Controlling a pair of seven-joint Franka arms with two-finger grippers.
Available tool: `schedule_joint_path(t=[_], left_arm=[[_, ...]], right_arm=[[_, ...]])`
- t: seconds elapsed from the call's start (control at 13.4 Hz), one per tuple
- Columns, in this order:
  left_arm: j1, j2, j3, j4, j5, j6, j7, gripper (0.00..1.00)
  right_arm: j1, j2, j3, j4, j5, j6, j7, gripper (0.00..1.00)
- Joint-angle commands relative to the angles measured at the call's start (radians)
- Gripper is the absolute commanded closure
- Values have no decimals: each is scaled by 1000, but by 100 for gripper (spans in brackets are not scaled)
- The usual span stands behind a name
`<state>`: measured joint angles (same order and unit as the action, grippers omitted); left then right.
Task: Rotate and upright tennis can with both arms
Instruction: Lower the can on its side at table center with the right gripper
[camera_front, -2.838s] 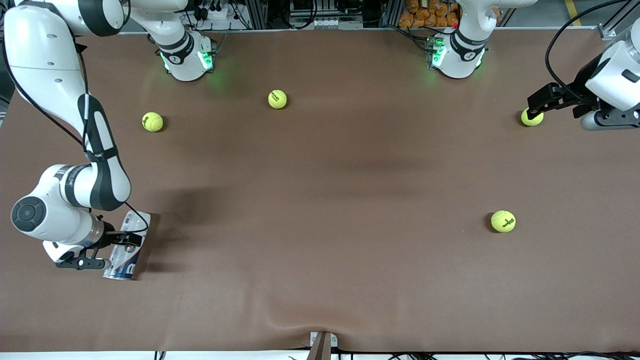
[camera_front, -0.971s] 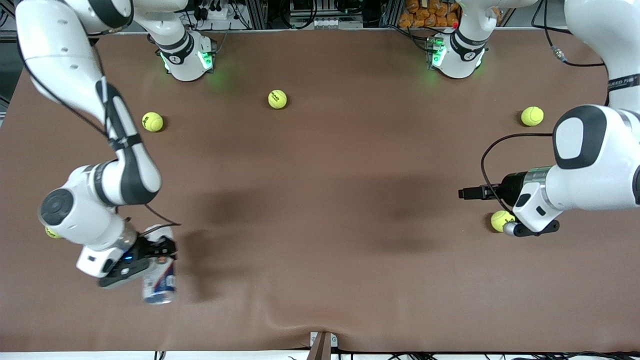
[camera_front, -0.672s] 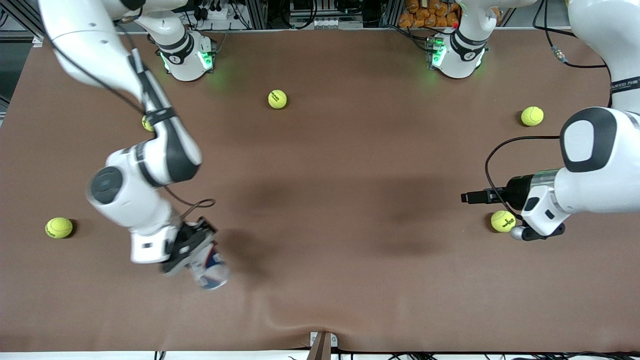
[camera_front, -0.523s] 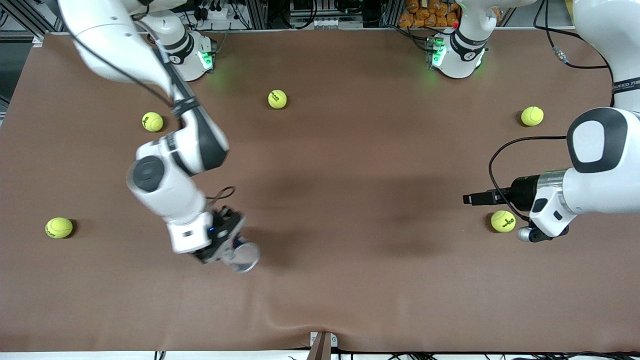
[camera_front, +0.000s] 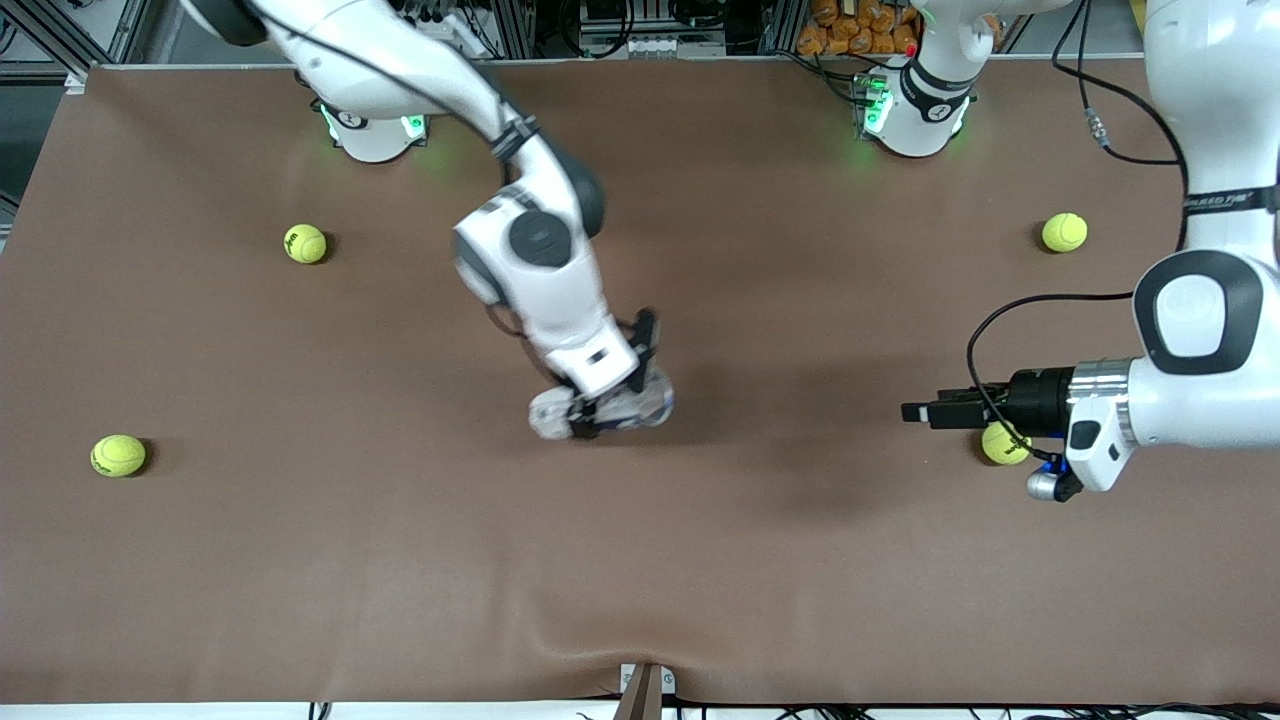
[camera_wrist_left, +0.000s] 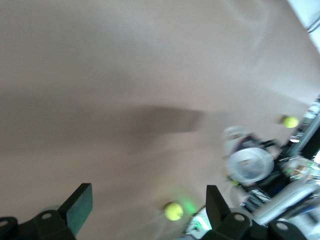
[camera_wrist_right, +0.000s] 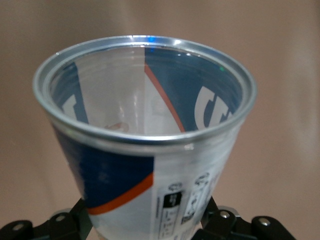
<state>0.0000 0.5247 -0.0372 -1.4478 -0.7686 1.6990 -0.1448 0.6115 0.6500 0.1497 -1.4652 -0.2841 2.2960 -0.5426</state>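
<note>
- Over the middle of the brown tabletop (camera_front: 700, 560), the right hand (camera_front: 612, 405) hangs in the air with the tennis can (camera_front: 600, 410) clamped between its fingers.
- From the front the can lies across the fingers just beyond the right arm's white wrist, crossed by a black finger and blurred, so its exact tilt is hard to read.
- Up close in the right wrist view, the tennis can (camera_wrist_right: 145, 135) fills the frame: silver rim, open mouth toward the camera, dark-blue and white label with an orange stripe, and no ball visible inside it.
- That view cuts off the can's lower part, and the right hand's fingers (camera_wrist_right: 67, 225) show only as black tips against the can's sides at the frame edge.
- Toward the left arm's end of the tabletop, the left hand (camera_front: 925, 412) hovers with nothing in it, pointing at the middle of the tabletop.
- Its fingers (camera_wrist_left: 77, 207) stand wide apart in the left wrist view, a tennis ball on the tabletop and a green-lit arm base showing between them.
- A tennis ball (camera_front: 1003, 443) sits on the tabletop half covered by the left wrist.
- Far off in the left wrist view the can (camera_wrist_left: 249, 166) appears as a blurred pale disc, end-on.
</note>
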Motion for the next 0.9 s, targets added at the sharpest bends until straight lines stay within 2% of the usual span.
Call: schedule_joint_path(t=[0.0,0.15,0.3,0.37,0.52,0.67,0.82], left_arm=[[5,29,-3,9,-102,10,17,0],[3,50,-4,7,-132,10,17,0],[0,73,-6,7,-173,10,17,0],[-2,83,-6,3,-204,10,19,0],[0,95,-7,-12,-247,10,19,0],[-2,109,-7,-16,-279,10,31,0],[-6,112,-7,-45,-325,14,63,0]], right_arm=[[85,34,-29,2,-66,-13,172,15],[129,83,-51,37,-73,-12,237,15],[183,125,-110,68,-110,-10,250,15],[192,132,-119,68,-137,-7,247,15],[182,140,-119,68,-225,-1,236,15],[177,158,-119,69,-237,5,234,14],[174,201,-121,85,-237,84,237,11]])
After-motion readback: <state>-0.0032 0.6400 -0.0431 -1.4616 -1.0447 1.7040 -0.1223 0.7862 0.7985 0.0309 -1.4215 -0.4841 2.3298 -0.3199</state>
